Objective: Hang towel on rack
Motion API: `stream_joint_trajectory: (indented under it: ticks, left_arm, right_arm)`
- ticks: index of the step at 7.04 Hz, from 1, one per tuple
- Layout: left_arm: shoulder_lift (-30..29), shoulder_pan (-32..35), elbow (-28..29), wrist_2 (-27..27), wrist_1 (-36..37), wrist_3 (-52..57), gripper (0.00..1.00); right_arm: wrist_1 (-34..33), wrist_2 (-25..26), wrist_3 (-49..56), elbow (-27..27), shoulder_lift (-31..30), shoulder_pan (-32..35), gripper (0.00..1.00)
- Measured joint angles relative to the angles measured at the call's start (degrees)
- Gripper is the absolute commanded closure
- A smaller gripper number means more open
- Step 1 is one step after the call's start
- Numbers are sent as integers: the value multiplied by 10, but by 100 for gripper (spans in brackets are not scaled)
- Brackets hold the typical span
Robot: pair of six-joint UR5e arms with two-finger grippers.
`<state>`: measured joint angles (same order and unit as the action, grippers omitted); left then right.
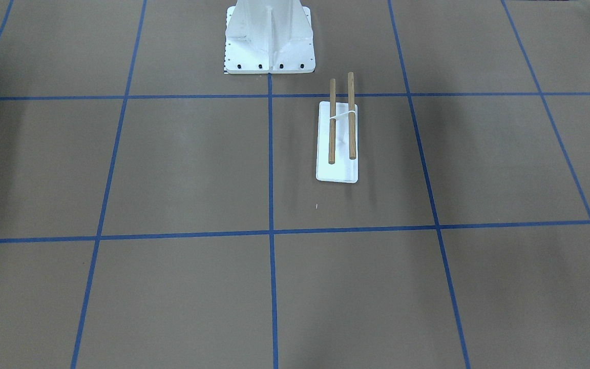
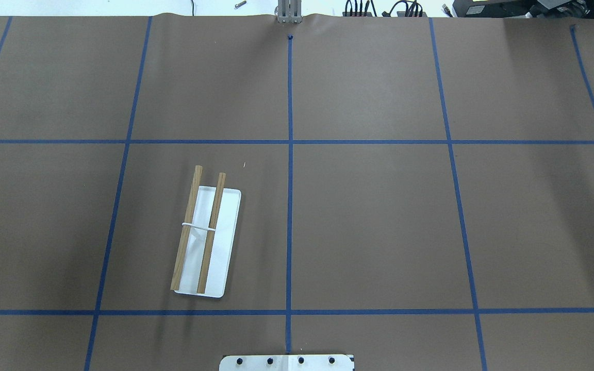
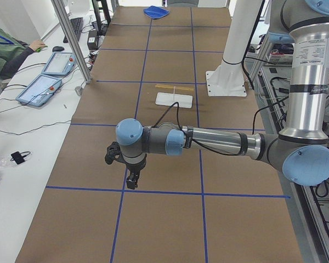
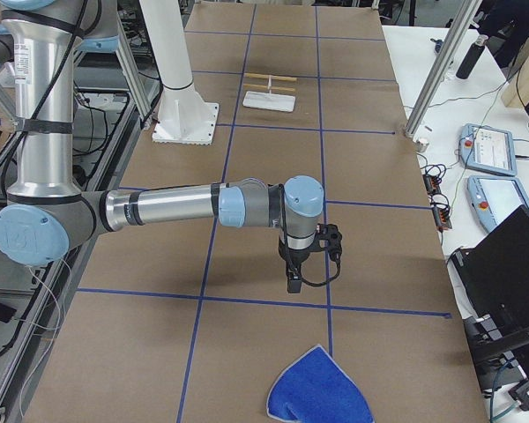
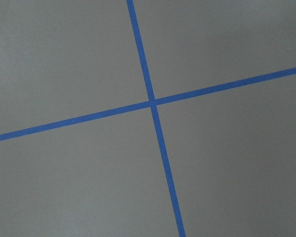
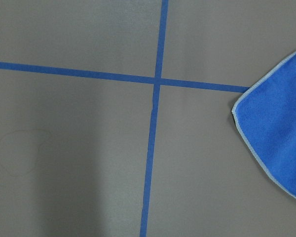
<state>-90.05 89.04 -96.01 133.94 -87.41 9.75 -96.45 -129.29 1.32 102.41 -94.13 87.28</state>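
You see the brown paper-covered desk [image 2: 379, 232], gridded in blue tape. The rack of two wooden dowels over a white base plate [image 2: 205, 242] stands on the robot's left half. The soft blue towel with a pale edge [image 4: 320, 392] lies flat at the right end, well apart. The left gripper [image 3: 132, 178] and right gripper [image 4: 294, 280] hang above the desk, and you cannot tell how wide either is.

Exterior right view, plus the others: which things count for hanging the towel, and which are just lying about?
For the job:
towel, blue side up
rack, both dowels bare
right gripper, the arm nearer the towel

Lying about:
white pedestal
control tablet
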Motion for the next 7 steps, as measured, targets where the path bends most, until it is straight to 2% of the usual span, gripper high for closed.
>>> stream_joint_trajectory:
  ticks: [4, 5, 7]
  left_arm:
    - [7, -1, -10, -1, -16, 2, 2]
    - [5, -2, -17, -2, -24, 1, 1]
    - [-3, -2, -24, -1, -84, -3, 1]
  right_arm:
    - [0, 1, 0, 9, 2, 0, 0]
    - [0, 0, 0, 21, 3, 0, 0]
    - [0, 2, 2, 67, 6, 0, 0]
